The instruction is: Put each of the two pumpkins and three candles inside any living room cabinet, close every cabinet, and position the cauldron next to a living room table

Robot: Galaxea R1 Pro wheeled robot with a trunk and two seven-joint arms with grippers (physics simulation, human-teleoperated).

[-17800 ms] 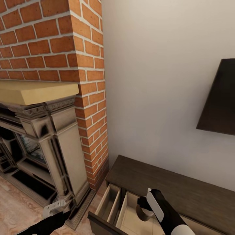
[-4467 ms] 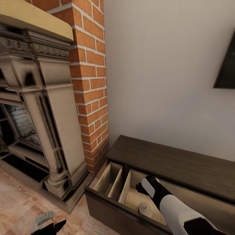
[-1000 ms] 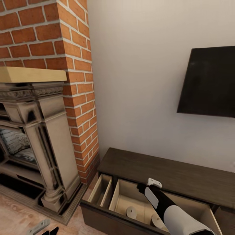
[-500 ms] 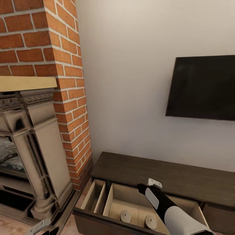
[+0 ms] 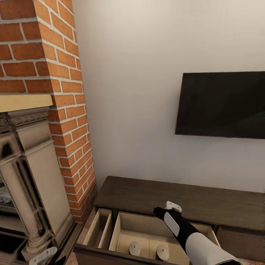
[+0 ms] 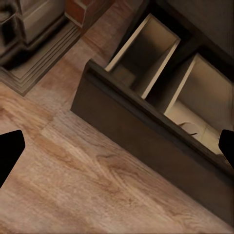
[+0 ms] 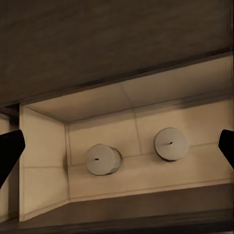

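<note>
A brick fireplace column (image 5: 55, 92) with a pale carved mantel surround (image 5: 29, 173) stands at the left of the head view, a black TV (image 5: 221, 105) hangs on the plain wall, and the dark wood cabinet (image 5: 165, 198) sits below it with its drawer (image 5: 147, 235) pulled open over the plank floor (image 6: 73, 185). Nothing lies between the right arm and the drawer's light wood interior. The right arm reaches forward from the lower right, its gripper (image 5: 168, 207) held over the open drawer; its jaws are spread wide, with only the dark fingertips (image 7: 9, 151) at the frame edges of the right wrist view, gripping nothing. Two candles lie in the wide compartment, one (image 5: 134, 248) beside the other (image 5: 162, 252), apart from each other and well below the jaws. The left gripper (image 5: 43, 255) hangs low near the fireplace base, its jaws also spread, facing the drawer's dark front panel (image 6: 146, 146) and narrow side compartment (image 6: 146, 58).
</note>
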